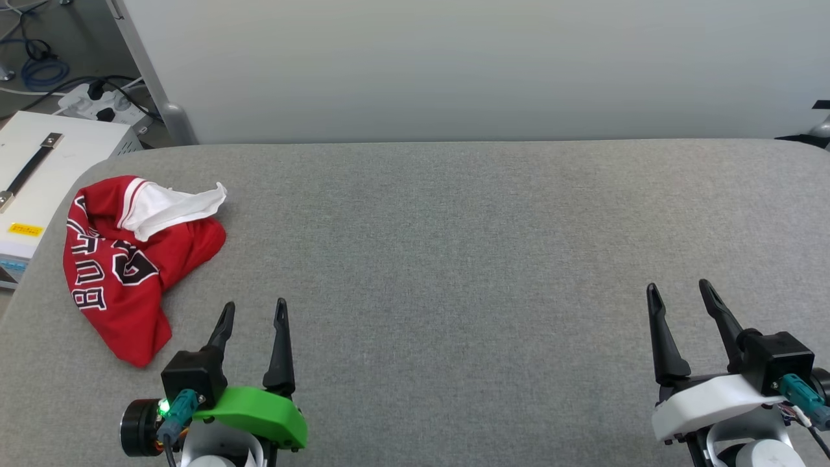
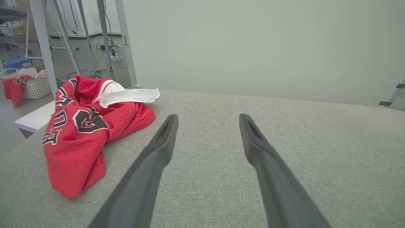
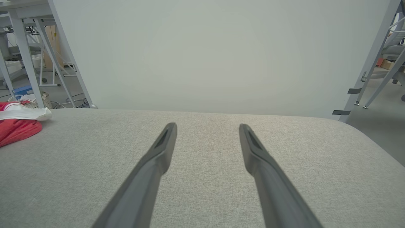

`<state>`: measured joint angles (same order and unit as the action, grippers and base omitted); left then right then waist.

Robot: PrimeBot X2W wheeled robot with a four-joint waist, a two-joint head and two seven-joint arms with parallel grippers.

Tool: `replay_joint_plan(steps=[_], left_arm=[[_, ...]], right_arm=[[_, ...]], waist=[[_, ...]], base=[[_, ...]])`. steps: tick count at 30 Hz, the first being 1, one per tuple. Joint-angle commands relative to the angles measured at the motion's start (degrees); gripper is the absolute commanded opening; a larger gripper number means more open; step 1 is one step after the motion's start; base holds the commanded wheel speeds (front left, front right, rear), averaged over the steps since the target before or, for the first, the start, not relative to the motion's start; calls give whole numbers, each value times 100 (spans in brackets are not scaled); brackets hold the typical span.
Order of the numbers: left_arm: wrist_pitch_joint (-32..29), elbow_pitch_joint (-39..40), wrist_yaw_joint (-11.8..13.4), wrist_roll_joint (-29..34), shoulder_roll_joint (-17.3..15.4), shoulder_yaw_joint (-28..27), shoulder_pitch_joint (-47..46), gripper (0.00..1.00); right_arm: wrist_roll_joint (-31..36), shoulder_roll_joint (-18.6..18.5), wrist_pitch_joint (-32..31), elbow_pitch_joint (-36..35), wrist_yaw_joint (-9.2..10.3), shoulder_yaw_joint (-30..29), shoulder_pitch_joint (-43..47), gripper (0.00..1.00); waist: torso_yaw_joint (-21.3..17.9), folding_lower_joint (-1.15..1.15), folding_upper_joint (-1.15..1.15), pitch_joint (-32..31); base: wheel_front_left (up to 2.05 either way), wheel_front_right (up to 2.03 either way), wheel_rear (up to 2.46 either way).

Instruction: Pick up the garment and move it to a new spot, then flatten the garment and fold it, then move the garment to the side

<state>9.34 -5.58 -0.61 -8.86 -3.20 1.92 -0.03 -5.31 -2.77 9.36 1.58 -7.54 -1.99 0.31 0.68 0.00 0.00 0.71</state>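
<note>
Red jersey (image 1: 130,272) lies crumpled in a heap at the far left edge of the grey worktop (image 1: 454,259), its lettering twisted and a white sleeve (image 1: 175,206) flopped over the top. The left end effector (image 1: 254,303) sits near its lower end, fingers spread and empty. The right end effector (image 1: 678,285), also spread and empty, is well apart from it. The pick-up looks not yet begun. The left arm is better placed: pinch a thick raised fold rather than the loose sleeve, then lift clear toward the open centre.

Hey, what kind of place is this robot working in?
Probably a robotics lab or workshop: a grey padded table against a plain partition, a power strip and loose cables on the floor, metal-legged benches beyond.
</note>
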Motion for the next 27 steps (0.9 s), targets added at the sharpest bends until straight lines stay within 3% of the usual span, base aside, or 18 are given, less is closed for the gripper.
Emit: replay_joint_plan(steps=[1, 27], left_arm=[[58, -42, -20, -39, 21, 27, 75, 100], [365, -180, -25, -290, 28, 69, 38, 100]], right_arm=[[-28, -8, 63, 32, 4, -14, 95, 100], [-187, -9, 367, 76, 5, 21, 113, 100]], waist=[[1, 0, 0, 3], [228, 0, 0, 108]], base=[[0, 0, 0], [0, 0, 0]])
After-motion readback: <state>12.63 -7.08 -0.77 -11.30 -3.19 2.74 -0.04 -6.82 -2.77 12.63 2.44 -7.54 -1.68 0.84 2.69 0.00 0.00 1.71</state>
